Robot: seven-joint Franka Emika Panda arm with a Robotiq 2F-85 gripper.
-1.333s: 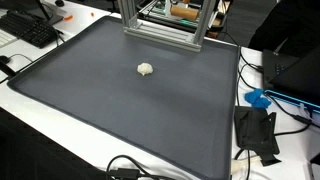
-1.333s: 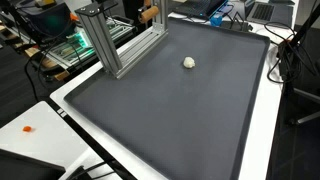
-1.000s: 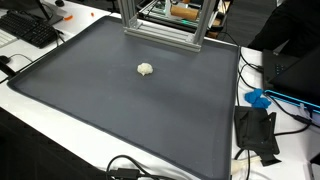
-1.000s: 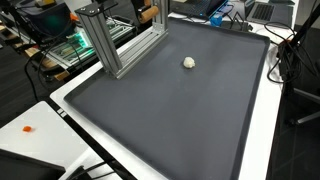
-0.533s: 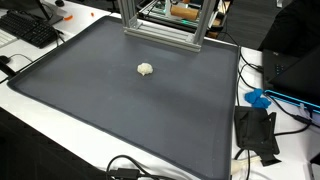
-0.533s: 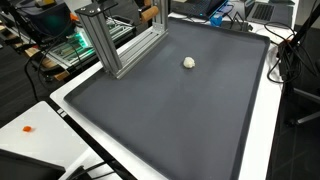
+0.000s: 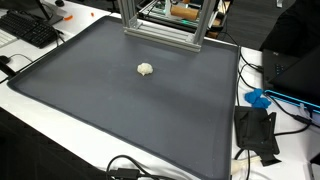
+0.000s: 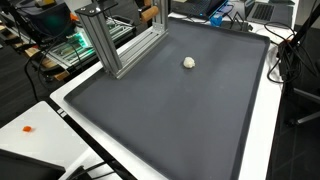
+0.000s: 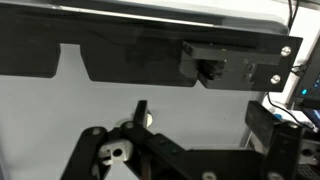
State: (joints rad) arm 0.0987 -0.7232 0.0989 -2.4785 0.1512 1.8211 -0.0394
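Note:
A small whitish crumpled lump point(image 7: 146, 69) lies alone on a large dark grey mat point(image 7: 120, 115); the lump point(image 8: 189, 62) and the mat point(image 8: 170, 115) show in both exterior views. Neither exterior view shows the arm or the gripper. In the wrist view my gripper point(image 9: 200, 118) stands open, its two dark fingers point(image 9: 141, 114) wide apart with nothing between them. Behind the fingers is a pale flat surface with black shapes above it. The lump is in the wrist view, mostly hidden behind the left finger.
An aluminium frame point(image 7: 160, 30) point(image 8: 110, 45) stands at the mat's far edge. A black keyboard point(image 7: 30, 28) lies beyond one corner. A blue object point(image 7: 258, 98), a black device point(image 7: 256, 132) and cables sit on the white table beside the mat.

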